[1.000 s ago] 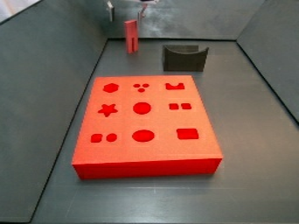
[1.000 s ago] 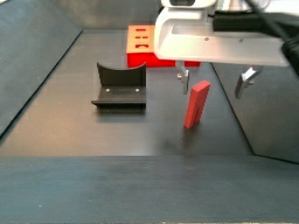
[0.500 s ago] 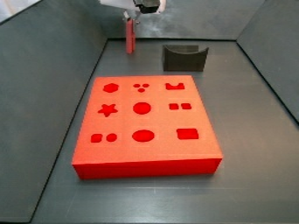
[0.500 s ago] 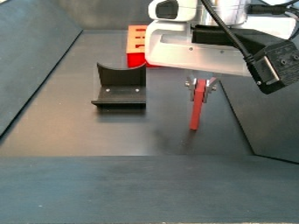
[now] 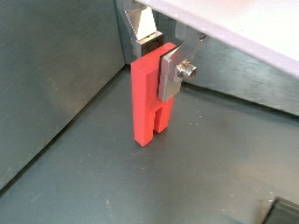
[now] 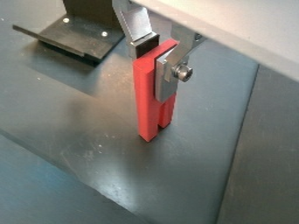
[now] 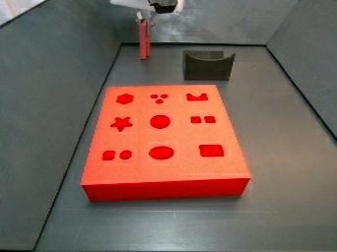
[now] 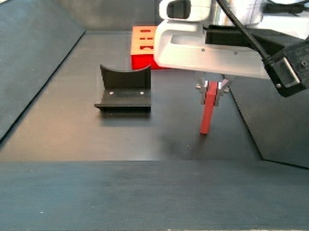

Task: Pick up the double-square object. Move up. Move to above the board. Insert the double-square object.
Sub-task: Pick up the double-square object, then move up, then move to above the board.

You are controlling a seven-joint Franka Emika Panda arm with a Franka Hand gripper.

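Note:
The double-square object (image 7: 145, 41) is a thin salmon-red bar standing upright on the dark floor beyond the board's far left corner. My gripper (image 7: 148, 20) is over its top end, shut on it. In both wrist views one silver finger (image 5: 172, 73) presses one side of the bar (image 5: 145, 101) and the other finger (image 6: 142, 37) presses the opposite side of the bar (image 6: 149, 103). In a side view the bar (image 8: 208, 110) hangs straight below the gripper (image 8: 214, 87), its lower end at the floor. The bright-red board (image 7: 179, 142) with shaped cut-outs lies flat in the middle.
A dark fixture (image 7: 207, 65) stands right of the bar, beyond the board's far edge, and shows as an L-shaped bracket (image 8: 123, 88) and in a wrist view as a dark plate (image 6: 73, 35). Grey walls (image 7: 79, 49) enclose the floor close to the bar.
The gripper came down over the bar's top and its fingers shut on it. The bar now stands straighter and looks thinner in the side view.

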